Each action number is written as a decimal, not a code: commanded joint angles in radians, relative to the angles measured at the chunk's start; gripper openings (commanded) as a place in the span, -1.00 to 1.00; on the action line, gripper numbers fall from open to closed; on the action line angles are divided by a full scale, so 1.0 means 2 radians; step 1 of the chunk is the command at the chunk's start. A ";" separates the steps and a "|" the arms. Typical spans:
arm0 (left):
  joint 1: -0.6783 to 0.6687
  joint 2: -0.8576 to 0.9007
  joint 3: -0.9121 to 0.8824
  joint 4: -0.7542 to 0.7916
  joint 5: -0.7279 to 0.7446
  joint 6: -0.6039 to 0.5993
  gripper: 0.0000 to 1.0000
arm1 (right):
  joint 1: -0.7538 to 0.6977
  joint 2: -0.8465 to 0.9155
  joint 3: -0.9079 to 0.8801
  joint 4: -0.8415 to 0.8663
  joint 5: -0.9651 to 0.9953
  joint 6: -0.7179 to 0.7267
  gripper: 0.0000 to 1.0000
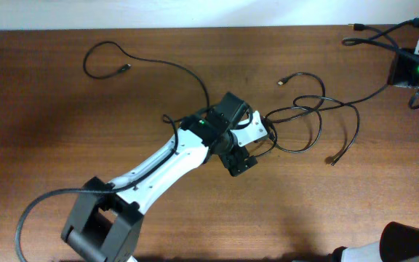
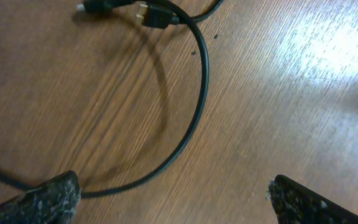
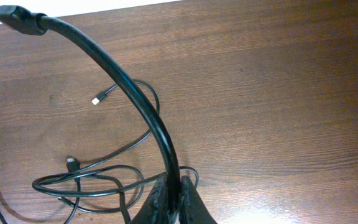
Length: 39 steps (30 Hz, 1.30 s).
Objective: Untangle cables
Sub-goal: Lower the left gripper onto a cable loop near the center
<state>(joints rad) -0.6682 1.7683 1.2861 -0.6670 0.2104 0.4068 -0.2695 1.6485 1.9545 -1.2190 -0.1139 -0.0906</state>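
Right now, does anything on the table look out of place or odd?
Only the tangle: thin black loops cross one another beside the open left end effector. One cable arches up off the table into the shut right end effector. No damage or spill visible.

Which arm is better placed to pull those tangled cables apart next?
Left. The left pincer hangs open over a loop of the cables; the right pincer sits farther away, shut on one cord.

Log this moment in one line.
left gripper: jaws open above cable loop | cables: tangled | right gripper: raised, holding a cable
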 commanded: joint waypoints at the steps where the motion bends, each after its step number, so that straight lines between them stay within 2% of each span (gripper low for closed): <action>1: 0.000 0.047 0.020 0.002 0.004 0.020 0.99 | 0.001 -0.002 0.009 0.002 -0.005 -0.003 -0.92; 7: -0.001 0.081 0.057 0.001 0.034 0.032 0.98 | 0.001 -0.002 0.009 0.001 -0.005 -0.003 -0.92; 24: -0.022 0.134 0.062 0.014 0.041 0.031 0.99 | 0.001 -0.002 0.009 0.001 -0.005 -0.003 -0.92; 25: -0.023 0.134 0.062 0.014 0.041 0.029 0.82 | 0.001 -0.002 0.009 0.001 -0.005 -0.003 -0.92; 26: -0.023 0.134 0.062 0.013 0.041 0.029 0.43 | 0.001 -0.002 0.009 0.001 -0.005 -0.003 -0.92; 27: -0.024 0.134 0.062 0.013 0.041 0.029 -0.63 | 0.001 -0.002 0.009 0.001 -0.005 -0.003 -0.92; 28: -0.024 0.134 0.062 0.013 0.041 0.027 -1.00 | 0.001 -0.002 0.009 0.001 -0.005 -0.003 -0.92; 29: -0.024 0.134 0.062 0.013 0.041 0.025 -1.00 | 0.001 -0.002 0.009 0.001 -0.005 -0.003 -0.92; 31: -0.024 0.134 0.062 0.013 0.041 0.022 -0.78 | 0.001 -0.002 0.009 0.001 -0.005 -0.003 -0.92; 34: -0.024 0.134 0.061 0.013 0.041 0.014 0.01 | 0.001 -0.002 0.009 0.001 -0.005 -0.003 -0.92; 35: -0.024 0.134 0.061 0.013 0.041 0.014 0.22 | 0.001 -0.002 0.009 0.001 -0.005 -0.003 -0.92; 39: -0.026 0.134 0.061 0.014 0.041 0.012 0.22 | 0.001 -0.002 0.009 0.001 -0.005 -0.003 -0.92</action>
<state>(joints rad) -0.7120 2.0304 1.3933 -0.6422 0.2775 0.4408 -0.2695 1.6485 1.9545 -1.2194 -0.1139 -0.0902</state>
